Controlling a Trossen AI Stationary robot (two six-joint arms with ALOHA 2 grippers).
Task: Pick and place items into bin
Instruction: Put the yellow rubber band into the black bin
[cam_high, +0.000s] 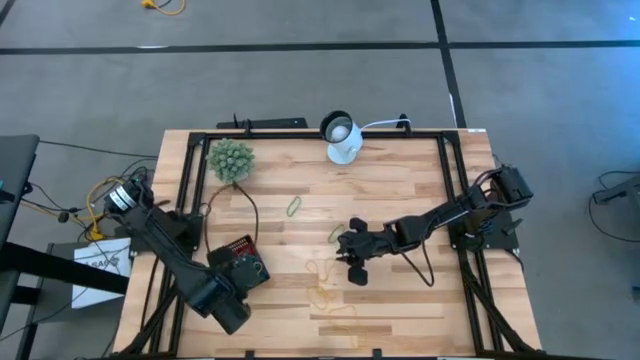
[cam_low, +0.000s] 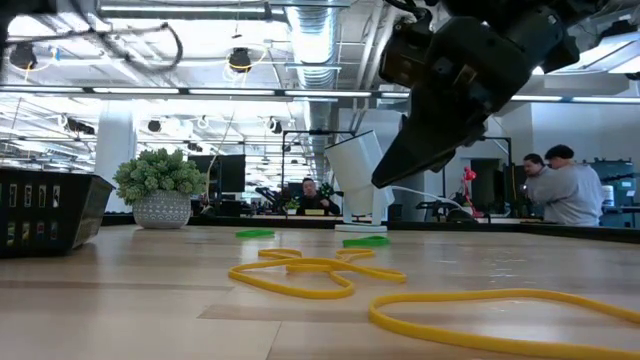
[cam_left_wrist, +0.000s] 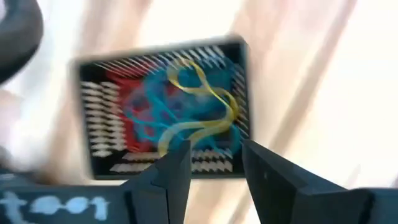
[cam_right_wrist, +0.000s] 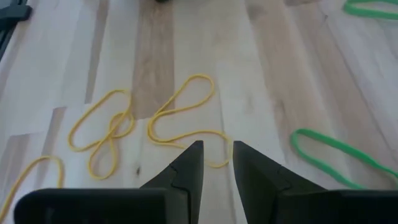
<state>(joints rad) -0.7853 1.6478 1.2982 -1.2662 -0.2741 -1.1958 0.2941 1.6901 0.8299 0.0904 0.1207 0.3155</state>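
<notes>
The bin (cam_high: 233, 246) is a shallow black tray on the table's left half; in the left wrist view the bin (cam_left_wrist: 87, 81) holds red, bluish and yellow loops. My left gripper (cam_left_wrist: 214, 152) hovers over it, open, with nothing between the fingers. A yellow loop (cam_left_wrist: 205, 93) lies on top of the pile. My right gripper (cam_right_wrist: 216, 158) hangs above the table's middle, its fingers a narrow gap apart, over a yellow loop (cam_right_wrist: 180, 115) that lies flat on the wood. More yellow loops (cam_high: 325, 292) and green loops (cam_high: 294, 207) are scattered nearby. In the low view my right gripper (cam_low: 388, 178) is clear of the tabletop.
A fuzzy green plant ball (cam_high: 231, 160) stands far left, and a white round lamp-like device (cam_high: 342, 135) at the far edge. A black frame rail (cam_high: 190, 190) borders the table. A green loop (cam_right_wrist: 329, 152) lies beside my right gripper. People stand in the room beyond.
</notes>
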